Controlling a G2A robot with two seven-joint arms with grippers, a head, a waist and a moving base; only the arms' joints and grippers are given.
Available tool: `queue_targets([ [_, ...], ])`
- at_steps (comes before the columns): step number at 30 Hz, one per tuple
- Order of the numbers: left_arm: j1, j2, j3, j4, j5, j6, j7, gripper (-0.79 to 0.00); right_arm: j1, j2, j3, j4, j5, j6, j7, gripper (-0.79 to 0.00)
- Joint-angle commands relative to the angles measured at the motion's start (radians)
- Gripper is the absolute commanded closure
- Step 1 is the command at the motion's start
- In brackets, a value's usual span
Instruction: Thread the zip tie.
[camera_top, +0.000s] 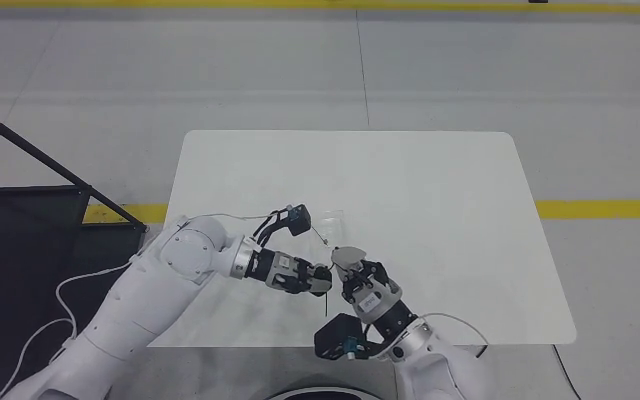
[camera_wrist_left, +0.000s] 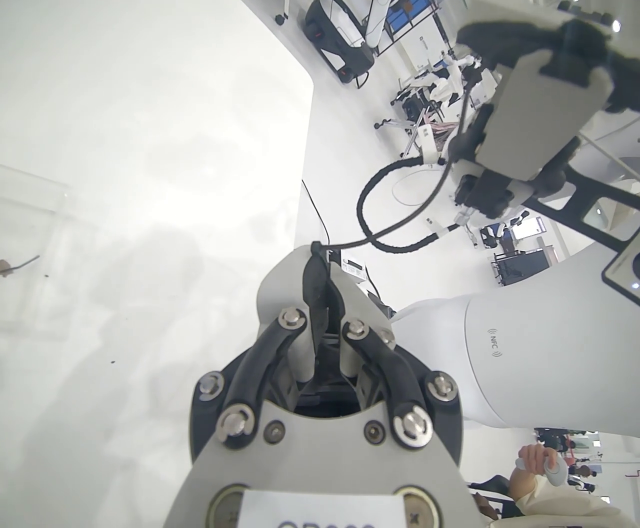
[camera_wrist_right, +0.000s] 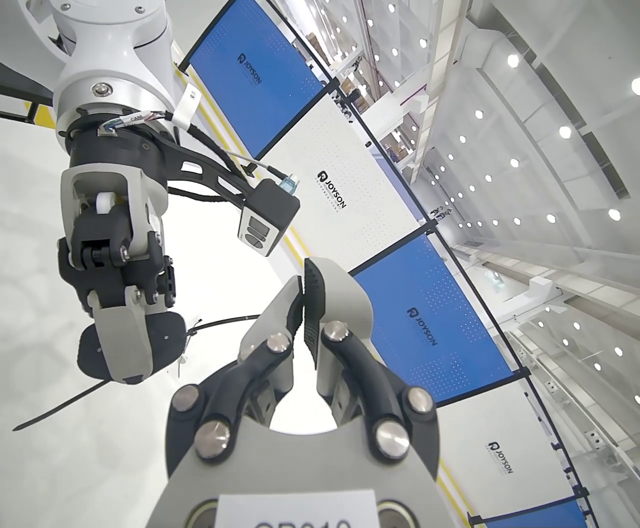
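Between the grippers, above the table (camera_top: 450, 200), stretches a thin black zip tie (camera_wrist_right: 225, 322). The left gripper (camera_wrist_left: 319, 272) is clamped on its head end, the tail dangling free, and the right gripper (camera_wrist_right: 304, 295) pinches the tip. Nearby, a clear tray (camera_wrist_left: 50, 220) holds one dark scrap (camera_wrist_left: 22, 263).

one zip tie (camera_wrist_right: 55, 408), one table (camera_top: 450, 200), one left hand (camera_wrist_right: 132, 357), one right hand (camera_wrist_right: 303, 291)

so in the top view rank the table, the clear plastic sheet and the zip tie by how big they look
1. table
2. clear plastic sheet
3. zip tie, just a thin strand
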Motion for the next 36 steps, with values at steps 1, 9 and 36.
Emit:
queue_targets([
  [1,-0.002,0.003,0.004,-0.001,-0.006,-0.001,0.001,0.000,0.004,0.000,-0.003,0.002,-0.005,-0.005,0.006,0.000],
  [9,-0.012,0.015,0.023,0.001,-0.023,-0.007,0.007,0.000,0.013,-0.001,-0.017,0.007,-0.034,0.018,0.045,0.000],
  [36,-0.045,0.037,0.059,0.028,-0.068,-0.021,0.022,0.000,0.001,-0.002,-0.051,0.003,-0.093,0.066,0.049,0.000],
])
